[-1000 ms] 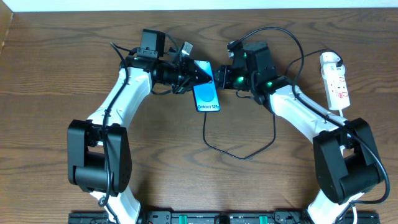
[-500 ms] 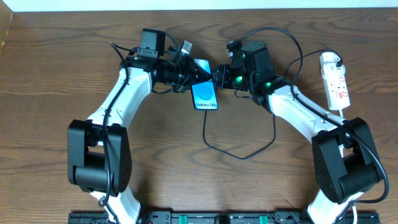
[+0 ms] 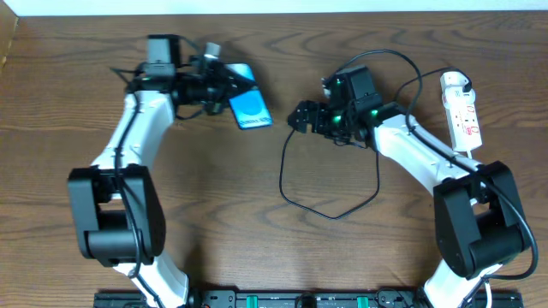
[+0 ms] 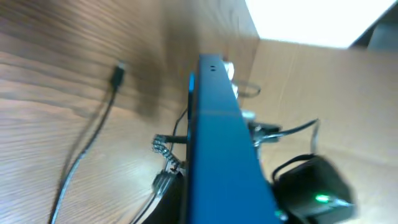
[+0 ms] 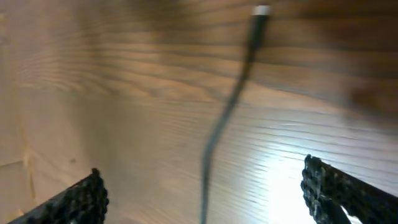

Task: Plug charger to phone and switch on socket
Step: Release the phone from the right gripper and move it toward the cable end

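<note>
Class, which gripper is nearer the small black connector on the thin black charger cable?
Right. The right gripper stands open beside the small black connector; the left gripper is farther off, shut on the blue-screened phone.

A brown wooden table. A black cable lies looped at its middle, a white power strip at right.

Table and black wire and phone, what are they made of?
The table looks like wood or a wood-look top: brown, long grain lines, soft shine. The charger cable seems rubbery plastic: thin, matt black, lying in loose bends. The phone front is probably glass: smooth, glowing blue.
</note>
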`<action>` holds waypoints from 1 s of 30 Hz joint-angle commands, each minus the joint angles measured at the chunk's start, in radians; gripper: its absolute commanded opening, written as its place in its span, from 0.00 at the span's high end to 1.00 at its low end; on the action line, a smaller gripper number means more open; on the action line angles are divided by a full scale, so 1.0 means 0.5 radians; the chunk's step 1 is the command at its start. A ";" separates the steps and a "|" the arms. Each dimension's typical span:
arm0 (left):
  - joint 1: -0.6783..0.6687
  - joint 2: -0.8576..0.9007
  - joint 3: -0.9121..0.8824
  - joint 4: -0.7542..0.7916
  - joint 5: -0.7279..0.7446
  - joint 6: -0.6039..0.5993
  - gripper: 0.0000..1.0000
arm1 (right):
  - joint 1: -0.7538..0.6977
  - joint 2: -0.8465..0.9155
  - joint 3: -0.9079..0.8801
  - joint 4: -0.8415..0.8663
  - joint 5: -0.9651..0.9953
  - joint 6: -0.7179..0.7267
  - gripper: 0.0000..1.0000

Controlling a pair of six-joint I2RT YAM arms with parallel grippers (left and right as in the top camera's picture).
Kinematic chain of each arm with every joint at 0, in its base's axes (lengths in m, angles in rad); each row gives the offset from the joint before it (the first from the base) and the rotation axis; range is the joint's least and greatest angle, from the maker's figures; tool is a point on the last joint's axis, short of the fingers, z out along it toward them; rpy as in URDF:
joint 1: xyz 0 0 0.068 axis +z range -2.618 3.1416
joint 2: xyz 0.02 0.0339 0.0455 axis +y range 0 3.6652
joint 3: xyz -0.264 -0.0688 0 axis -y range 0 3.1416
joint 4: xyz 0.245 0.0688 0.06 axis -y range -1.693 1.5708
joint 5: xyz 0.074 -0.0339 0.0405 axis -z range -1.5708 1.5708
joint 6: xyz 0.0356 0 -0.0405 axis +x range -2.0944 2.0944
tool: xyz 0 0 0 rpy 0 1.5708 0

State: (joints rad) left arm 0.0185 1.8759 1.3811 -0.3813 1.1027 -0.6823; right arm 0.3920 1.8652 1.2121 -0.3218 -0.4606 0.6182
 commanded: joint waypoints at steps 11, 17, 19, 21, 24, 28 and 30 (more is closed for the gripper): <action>0.283 0.000 0.026 0.011 0.136 -0.170 0.93 | -0.047 -0.024 0.245 -0.256 0.076 -0.134 0.19; 0.298 0.000 0.026 0.012 0.136 -0.182 0.93 | -0.044 0.046 0.709 -0.668 0.299 -0.208 0.23; 0.298 0.000 0.026 0.012 0.135 -0.182 0.93 | -0.028 0.127 0.905 -0.833 0.392 -0.207 0.25; 0.298 0.000 0.026 0.011 0.136 -0.182 0.93 | -0.006 0.226 1.088 -0.986 0.448 -0.204 0.27; 0.298 0.000 0.026 0.011 0.135 -0.215 0.93 | 0.037 0.396 1.320 -1.175 0.469 -0.133 0.37; 0.298 0.000 0.026 0.012 0.135 -0.256 0.93 | 0.099 0.575 1.423 -1.226 0.470 0.015 0.40; 0.298 0.000 0.026 0.011 0.136 -0.256 0.93 | 0.124 0.641 1.422 -1.223 0.484 0.080 0.40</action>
State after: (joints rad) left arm 0.1635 1.8759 1.3811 -0.3809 1.1282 -0.7902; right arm 0.4309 2.1361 1.9057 -0.9249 -0.2459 0.5884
